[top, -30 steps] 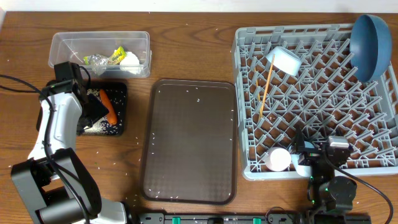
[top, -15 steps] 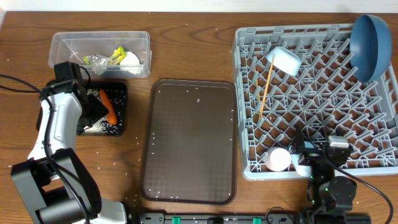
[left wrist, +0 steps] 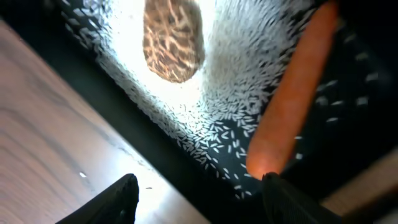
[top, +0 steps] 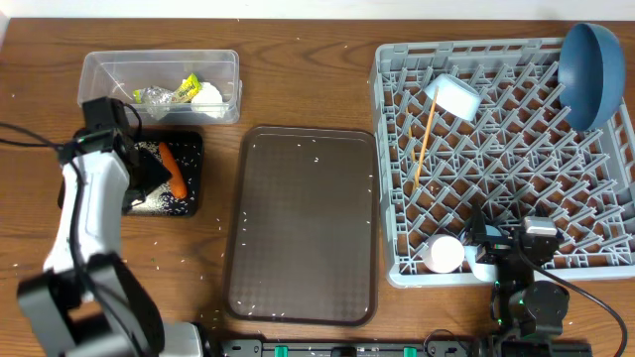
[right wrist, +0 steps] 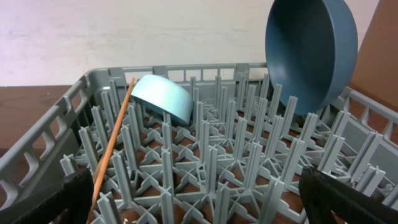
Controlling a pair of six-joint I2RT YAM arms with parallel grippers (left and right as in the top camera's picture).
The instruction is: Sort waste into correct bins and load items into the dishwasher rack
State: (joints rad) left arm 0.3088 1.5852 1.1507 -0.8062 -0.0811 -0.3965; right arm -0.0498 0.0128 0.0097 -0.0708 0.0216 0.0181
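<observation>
Sorting looks nearly finished: long orange carrot (top: 174, 169) in shallow black rectangular tray (top: 193, 144), large round blue plate (top: 590, 74) in grey plastic lattice rack (top: 536, 178), left gripper (left wrist: 202, 199) and right gripper (right wrist: 199, 205) both released.

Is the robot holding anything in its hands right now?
No. The left gripper hangs open over the black tray, the right gripper open by the rack; both empty.

Soft, even light fills the overhead view, the worktop (top: 298, 89) sharp with faint shadows, whereas the left wrist view is blurred, its rice (left wrist: 233, 68) blown out to white glare toward 12 o'clock, and the bright right wrist view leaves its fingers (right wrist: 339, 199) dark blobs at 4 and 8 o'clock.
</observation>
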